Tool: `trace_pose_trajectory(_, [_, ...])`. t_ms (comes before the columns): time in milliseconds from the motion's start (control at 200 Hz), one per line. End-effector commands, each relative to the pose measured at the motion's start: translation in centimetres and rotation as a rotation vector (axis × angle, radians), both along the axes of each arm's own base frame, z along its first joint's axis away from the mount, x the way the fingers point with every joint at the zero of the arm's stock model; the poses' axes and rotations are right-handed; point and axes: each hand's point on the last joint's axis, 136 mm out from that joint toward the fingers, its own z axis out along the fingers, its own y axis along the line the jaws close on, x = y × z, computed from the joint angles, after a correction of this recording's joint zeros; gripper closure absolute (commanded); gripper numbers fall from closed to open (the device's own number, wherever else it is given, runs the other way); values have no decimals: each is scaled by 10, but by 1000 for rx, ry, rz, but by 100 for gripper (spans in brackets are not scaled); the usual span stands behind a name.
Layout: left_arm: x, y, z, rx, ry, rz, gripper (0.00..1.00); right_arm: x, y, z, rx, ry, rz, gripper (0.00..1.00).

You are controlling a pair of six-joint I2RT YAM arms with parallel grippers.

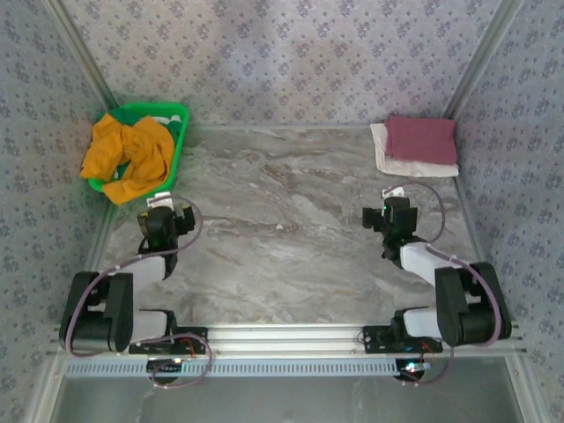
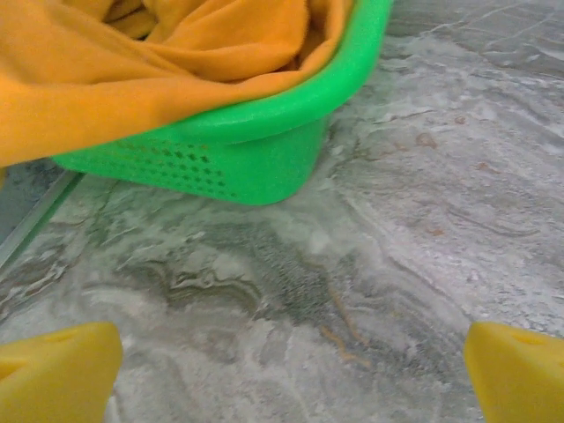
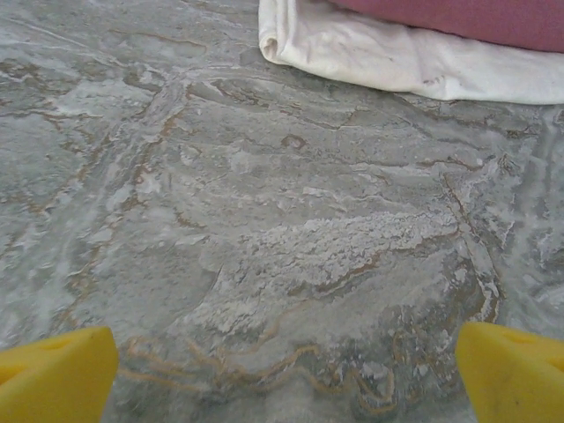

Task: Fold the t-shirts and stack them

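**Desk:** What is in the containers?

**Photographer:** One green basket (image 1: 176,113), far-left corner of the marble-patterned table (image 1: 282,229). A crumpled mustard-orange t-shirt (image 1: 129,154) fills it and spills over its left and near rims. The left wrist view shows the cloth draped across the rim above the perforated wall.

**Desk:** And the other shirts?

**Photographer:** Far-right corner, a folded maroon t-shirt (image 1: 421,137) lies on top of a folded white cloth (image 1: 407,166), whose rolled edge sticks out on the left and near sides. I cannot tell whether the white piece is a shirt.

**Desk:** The pincers?

**Photographer:** The left gripper (image 1: 162,204) sits just short of the basket's near end, jaws spread wide, nothing between them, bare tabletop beneath. The right gripper (image 1: 393,198) faces the folded stack from a little way off, jaws equally wide and empty.

**Desk:** Edges and room?

**Photographer:** Patterned walls (image 1: 291,53) close the table on the left, far and right sides. The basket stands near the left wall, the stack close to the right one. A metal rail (image 1: 282,335) runs along the near edge between the arm bases. The middle of the table, between the two arms, is open marble.
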Motion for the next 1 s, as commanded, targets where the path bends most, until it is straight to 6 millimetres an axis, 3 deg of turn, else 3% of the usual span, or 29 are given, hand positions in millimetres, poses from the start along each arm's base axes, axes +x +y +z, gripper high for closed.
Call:
trace_pose_trajectory(0, [21, -9, 26, 10, -104, -62, 0, 22, -1, 30, -18, -163, 4, 0])
trace_pose_trajectory(90, [25, -2, 26, 19, -135, -48, 0, 26, 1, 29, -63, -173, 43, 0])
trace_pose_trajectory(185, [28, 2, 13, 1, -150, -41, 0, 26, 3, 28, -55, -169, 72, 0])
trace_pose_trajectory(375, [31, -21, 1, 14, -134, -178, 0, 18, -12, 20, 19, -263, 54, 0])
trace_pose_trajectory(555, [34, -27, -2, 6, -112, -217, 0, 30, -12, 5, 66, -208, 82, 0])
trace_pose_trajectory(705, [46, -11, -6, -78, -57, -178, 0, 32, -19, 2, 104, -185, 64, 0])
trace_pose_trajectory(994, [46, -11, -7, -78, -55, -177, 0, 32, -18, 3, 106, -185, 71, 0])
